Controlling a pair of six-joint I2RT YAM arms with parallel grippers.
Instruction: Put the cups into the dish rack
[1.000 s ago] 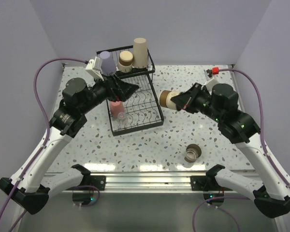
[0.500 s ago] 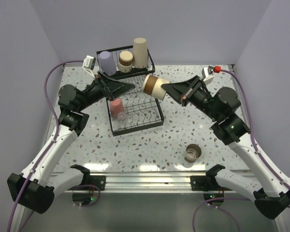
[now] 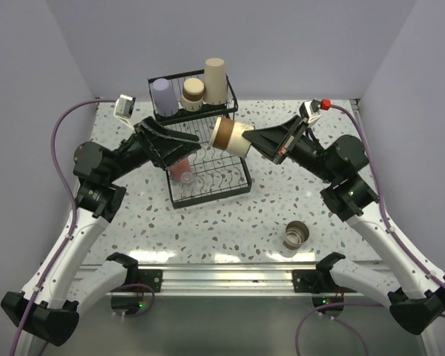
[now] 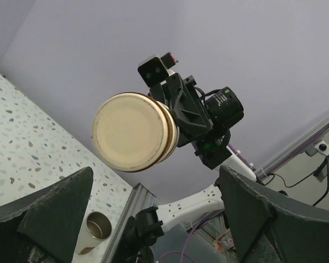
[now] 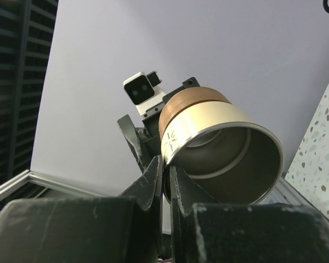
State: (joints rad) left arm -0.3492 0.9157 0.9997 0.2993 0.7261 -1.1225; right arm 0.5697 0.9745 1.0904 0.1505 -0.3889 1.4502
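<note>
While I watch through the top camera, the right gripper (image 3: pixel 246 139) holds a tan-and-metallic cup (image 3: pixel 228 136) in the air, turned on its side, near the 3 o'clock edge of the dish rack (image 3: pixel 211 196). Its jaws pinch the wall of this cup at the rim, one finger inside and one outside, as the right wrist view shows well. The mouth of the cup faces 3 o'clock, toward the wrist, and the base faces 9 o'clock. The left gripper (image 3: pixel 187 152) hangs over the rack from the 9 o'clock side, with its jaws spread wide and nothing between them. In the raised upper basket, at the 12 o'clock end of the rack, stand a lavender cup (image 3: pixel 163 96), a short tan cup (image 3: pixel 193 92) and a tall beige cup (image 3: pixel 215 80), in this order from 9 to 3 o'clock. A red-pink cup (image 3: pixel 182 172) sits in the lower tray, partly hidden under the left fingers. A second tan-and-metallic cup (image 3: pixel 297 235) stands upright on the table (image 3: pixel 230 222), at 5 o'clock from the rack and well apart from it
</note>
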